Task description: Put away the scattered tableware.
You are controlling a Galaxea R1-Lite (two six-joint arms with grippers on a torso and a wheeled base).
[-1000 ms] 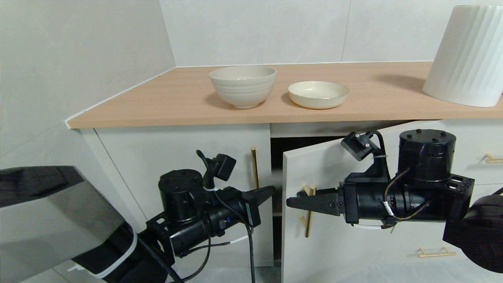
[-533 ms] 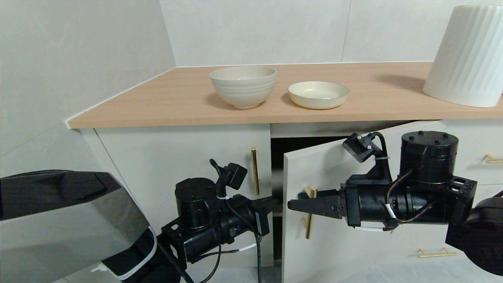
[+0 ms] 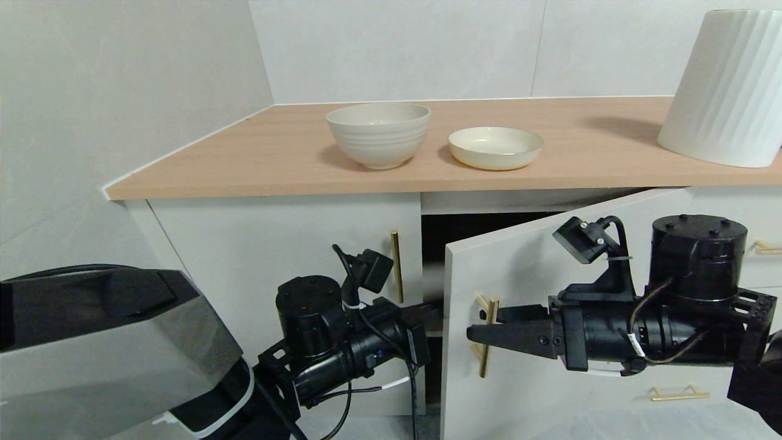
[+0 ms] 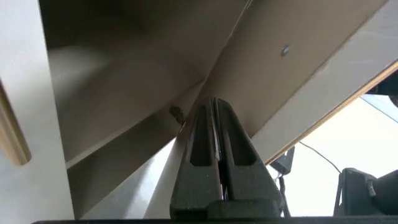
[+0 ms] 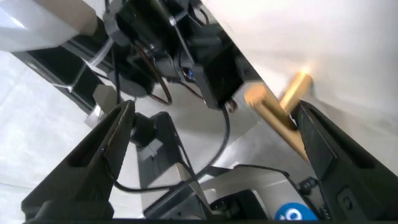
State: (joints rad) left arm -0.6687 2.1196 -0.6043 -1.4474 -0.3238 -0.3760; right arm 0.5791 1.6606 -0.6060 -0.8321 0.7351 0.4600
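Brass handle (image 3: 486, 362) sits btwn right gripper's (image 3: 476, 333) wide-open, empty jaws; left gripper (image 4: 213, 109), closed on nothing, pokes behind door (image 3: 516, 269); may jam if door swings shut.

Left claw (image 4: 214, 107) pressed closed; right claw (image 5: 214, 115) spread.

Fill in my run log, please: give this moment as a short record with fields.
counter: bowl and shallow dish side by side, apart
cabinet door: partly open
left gripper: shut, tip in the gap beside the door's edge
right gripper: open, at the door's gold handle
task: both dishes not yet put away
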